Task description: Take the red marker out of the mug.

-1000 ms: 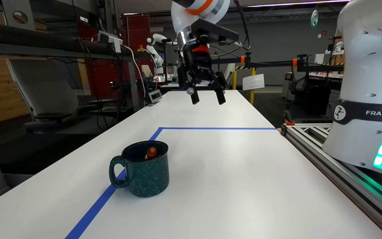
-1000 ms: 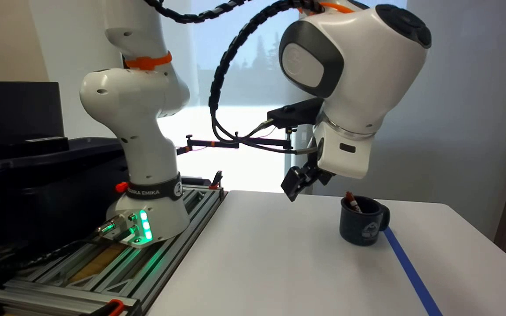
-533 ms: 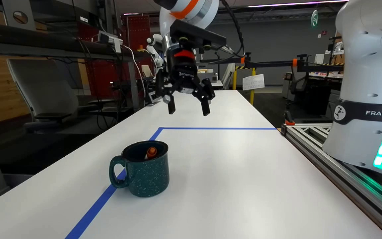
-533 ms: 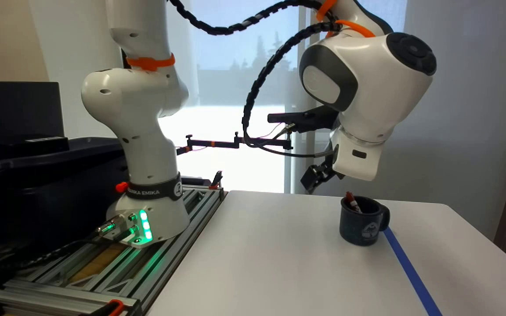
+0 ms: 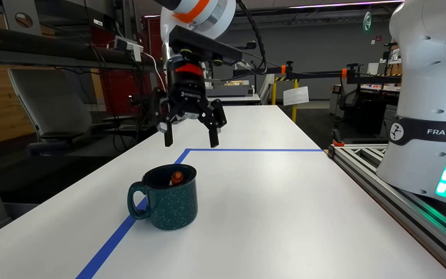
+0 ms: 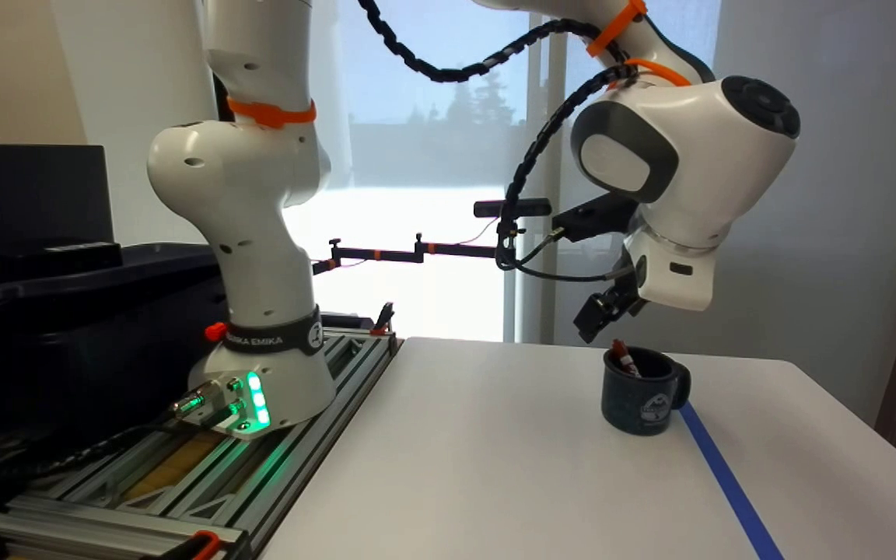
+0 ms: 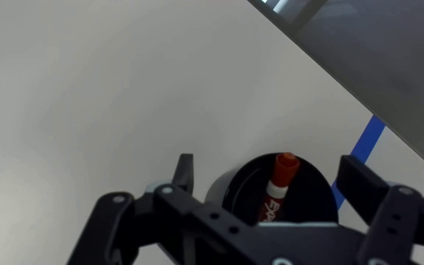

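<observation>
Squat, glossy dark teal-green ceramic mug (image 5: 174, 205), pale-speckled, upright on the smooth white tabletop (image 5: 285, 201), lower left of the frame in an exterior view. Loop handle points to picture left there, above a straight strip of blue tape (image 5: 107, 248).

Thin, cylindrical red marker pen (image 7: 276, 189) stands inside the mug: orange-red cap end up, white band below it, darker red barrel with white lettering. It leans; cap end pokes just above the rim in an exterior view. Lower end out of sight.

Black two-fingered Robotiq gripper (image 5: 191, 140): fingers spread wide apart. Hangs clear of mug and pen, upper left of centre in an exterior view. Tips pitched toward lower left, above and left of the mug, in an exterior view. Wrist view, lower half: one finger on each side of the mug's dark round mouth.

Glossy white robot arm (image 6: 689, 155) fills the upper right in an exterior view, ribbed black cable (image 6: 535, 152) looping beside it. Far left: black laptop lid (image 6: 36, 202), blue emblem lit.
</observation>
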### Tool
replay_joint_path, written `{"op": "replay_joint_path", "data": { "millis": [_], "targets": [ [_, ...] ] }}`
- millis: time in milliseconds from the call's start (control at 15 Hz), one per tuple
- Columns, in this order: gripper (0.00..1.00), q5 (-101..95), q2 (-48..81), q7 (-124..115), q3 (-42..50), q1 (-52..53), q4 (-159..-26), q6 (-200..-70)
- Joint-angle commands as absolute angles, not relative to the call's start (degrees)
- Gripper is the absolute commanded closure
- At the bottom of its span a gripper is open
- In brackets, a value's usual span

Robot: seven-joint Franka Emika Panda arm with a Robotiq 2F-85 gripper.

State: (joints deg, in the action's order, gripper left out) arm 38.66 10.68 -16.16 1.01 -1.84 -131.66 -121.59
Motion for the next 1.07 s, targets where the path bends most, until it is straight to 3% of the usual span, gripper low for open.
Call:
{"op": "replay_joint_path", "data": {
  "millis": [0,1000],
  "targets": [
    [0.00,37.8,13.4,-15.5,1.0,-1.3,-128.4,-123.2],
    [0.00,38.2,14.7,-15.5,0.7,-1.5,-126.8,-124.4]
  ]
}}
